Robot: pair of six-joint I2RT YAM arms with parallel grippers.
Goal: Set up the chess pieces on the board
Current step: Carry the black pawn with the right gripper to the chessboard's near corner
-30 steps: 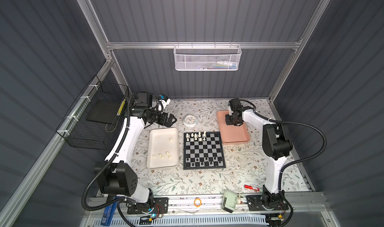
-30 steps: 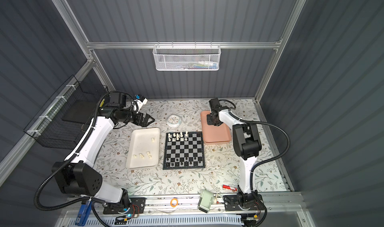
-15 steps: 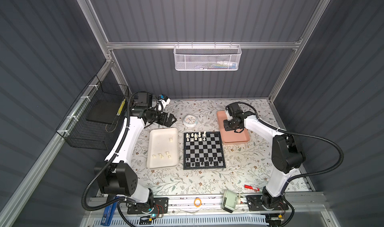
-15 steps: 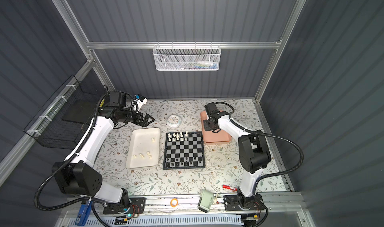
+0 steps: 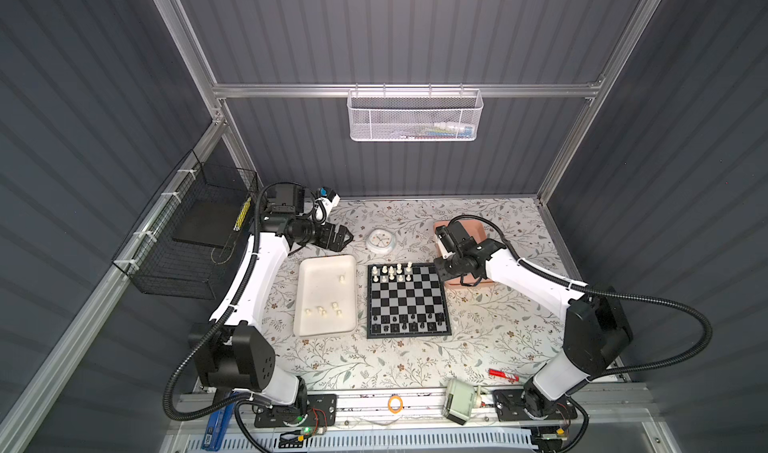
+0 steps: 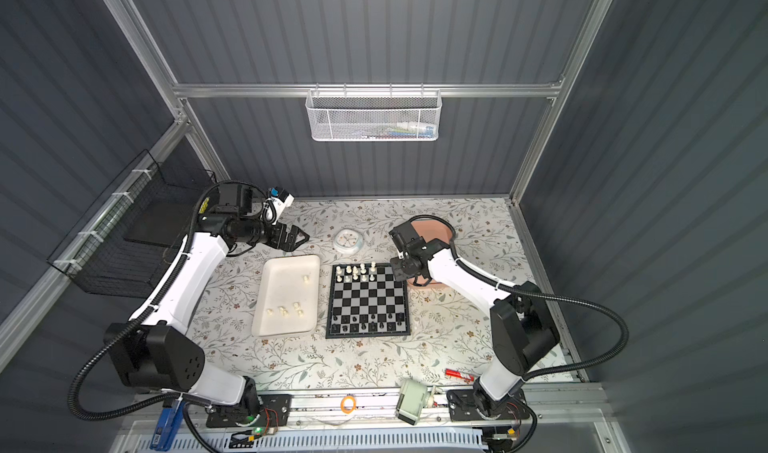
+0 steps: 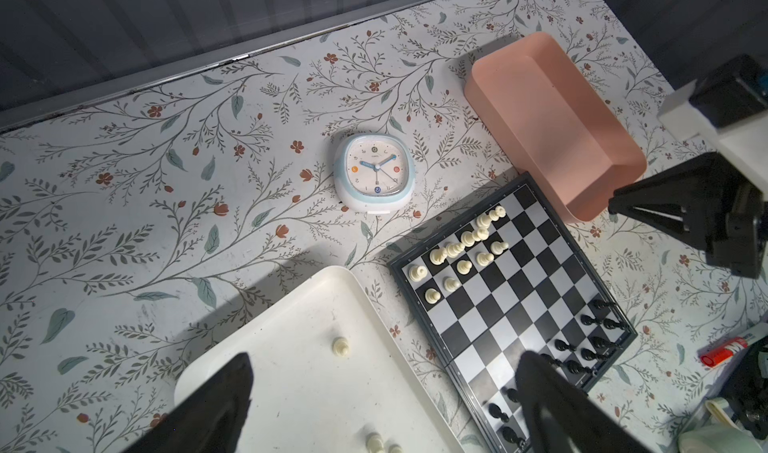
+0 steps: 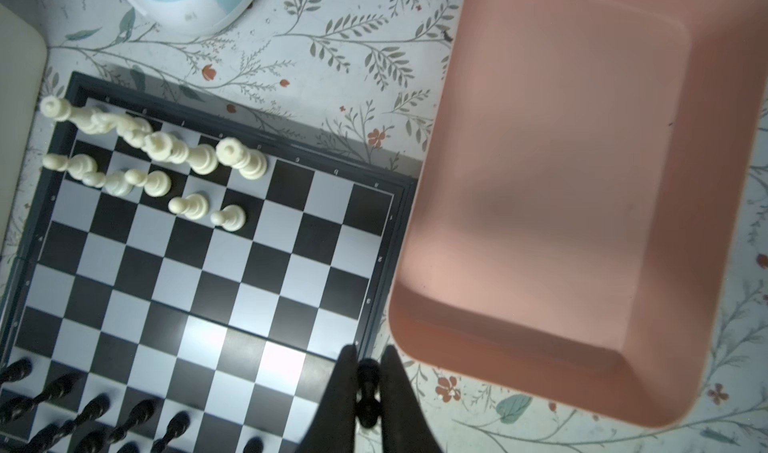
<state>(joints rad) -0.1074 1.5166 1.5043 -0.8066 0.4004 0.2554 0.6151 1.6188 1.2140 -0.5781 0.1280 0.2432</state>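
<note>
The left gripper [image 5: 338,239] hung with its jaws spread wide, arm bent high. The right gripper [image 8: 368,382] pointed downward, pinched tight on a black chess piece [image 8: 367,388].

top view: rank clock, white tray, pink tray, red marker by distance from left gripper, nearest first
1. Clock: just to the right of the left gripper, at the back of the table.
2. White tray: in front of the gripper; its back rim is about as near as the clock, so too close to call.
3. Pink tray: right of the board.
4. Red marker: front right.
</note>
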